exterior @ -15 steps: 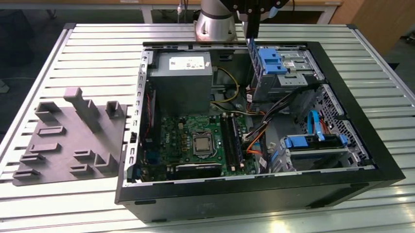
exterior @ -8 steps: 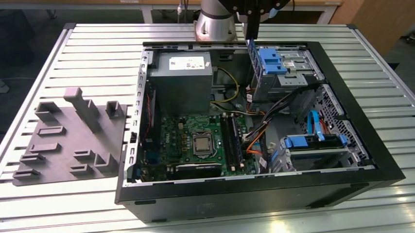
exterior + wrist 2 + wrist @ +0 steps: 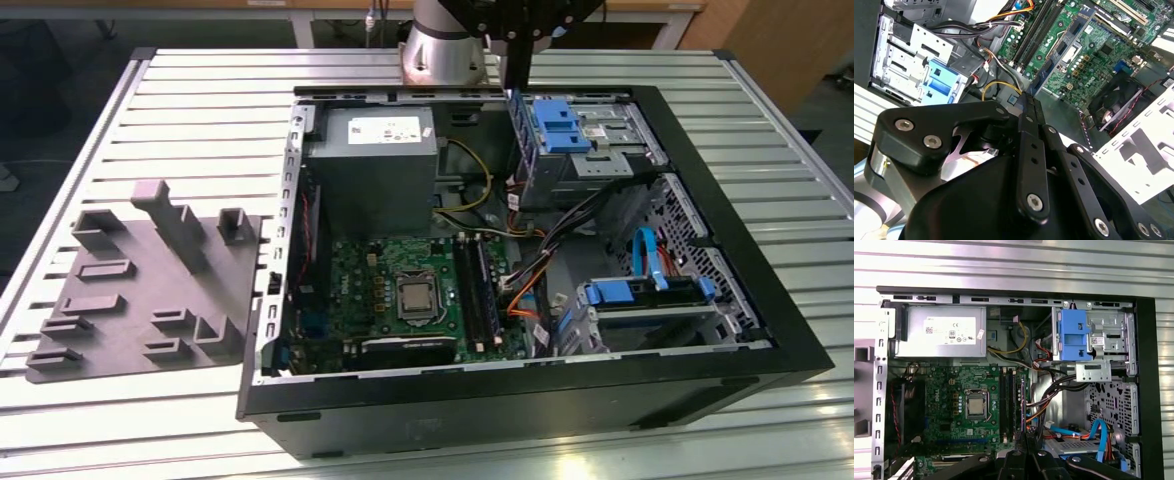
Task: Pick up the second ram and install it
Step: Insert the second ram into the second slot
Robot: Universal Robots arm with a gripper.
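My gripper [image 3: 513, 85] hangs above the back of the open computer case [image 3: 747, 300], beside the blue drive bracket [image 3: 557, 125]. It is shut on the second ram [image 3: 1064, 47], a thin stick with a blue-green edge, black chips and a small pale label, which sticks out from the fingertips [image 3: 1021, 100]. In the first wrist view the ram [image 3: 1023, 405] appears edge-on, over the motherboard [image 3: 961, 390] next to the long black memory slots [image 3: 1008, 405]. In the exterior view the ram [image 3: 515, 150] hangs straight down, well above the slots [image 3: 477, 290].
The case lies open on a slatted metal table [image 3: 200, 100]. Inside are the grey power supply [image 3: 371, 150], cable bundles [image 3: 534, 270], the CPU socket [image 3: 416, 297] and blue drive caddies [image 3: 641, 295]. A grey plastic tray [image 3: 134, 290] sits at the exterior view's left.
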